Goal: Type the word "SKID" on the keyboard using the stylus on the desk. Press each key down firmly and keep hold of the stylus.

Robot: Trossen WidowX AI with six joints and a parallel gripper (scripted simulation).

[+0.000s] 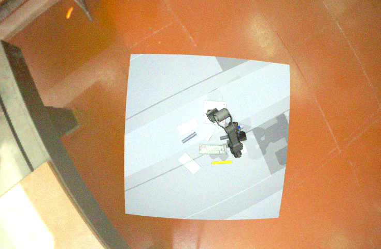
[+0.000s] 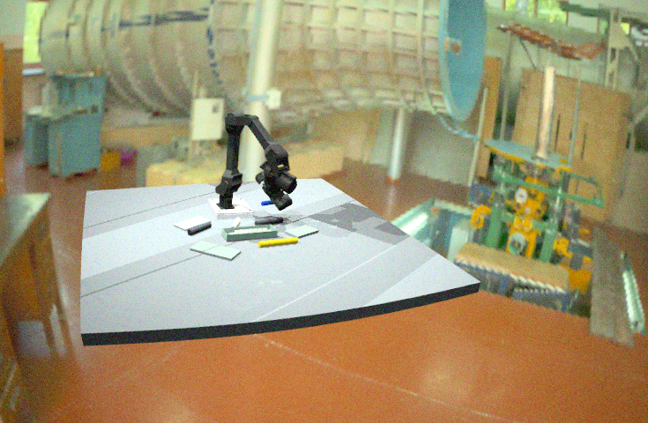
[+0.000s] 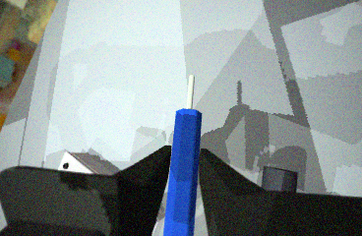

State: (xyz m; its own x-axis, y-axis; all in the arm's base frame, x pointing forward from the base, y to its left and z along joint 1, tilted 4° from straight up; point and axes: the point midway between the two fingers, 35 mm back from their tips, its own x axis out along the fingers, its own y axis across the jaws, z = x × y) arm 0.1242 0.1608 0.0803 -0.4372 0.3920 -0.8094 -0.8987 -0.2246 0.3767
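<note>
Fingers clamp blue stylus (image 3: 184, 162); keyboard (image 1: 212, 149) legends seemingly unreadable.

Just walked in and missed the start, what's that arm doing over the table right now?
The arm's end effector is shut on a blue stylus with a thin white tip, raised above the table. The keyboard lies on the table below it, near a yellow stick and some flat cards. The tip touches no key yet.
</note>
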